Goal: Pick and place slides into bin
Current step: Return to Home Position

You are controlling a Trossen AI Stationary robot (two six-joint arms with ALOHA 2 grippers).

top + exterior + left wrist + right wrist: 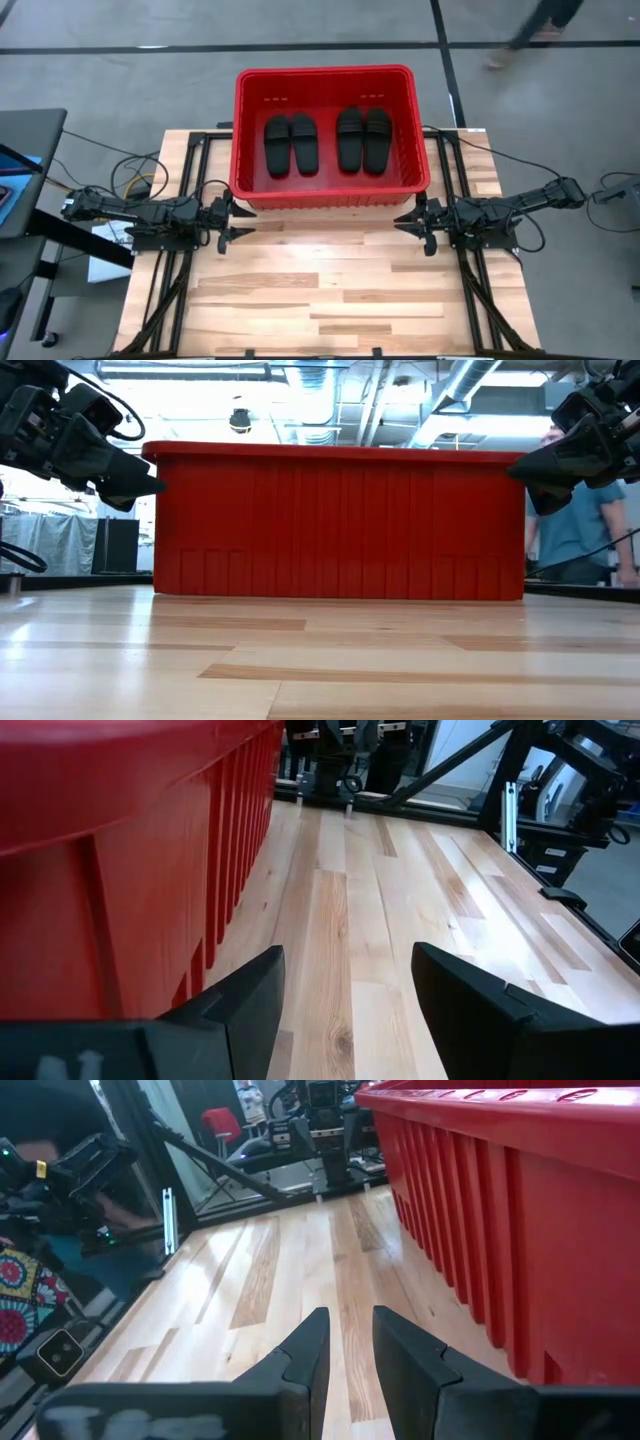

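Observation:
The red bin (326, 130) stands at the table's far middle; it fills the low view (340, 520). Inside it, flat on its floor, lie the black slides in two pairs: a left pair (291, 145) and a right pair (363, 139). My left gripper (240, 222) hovers open and empty beside the bin's near left corner (120, 870). My right gripper (408, 222) hovers empty beside the bin's near right corner (520, 1210), its fingers a narrow gap apart.
Bare wooden tabletop (330, 290) stretches from the bin to the near edge. Black frame rails (175, 250) run along both table sides. A person (585, 520) passes behind the table on the right.

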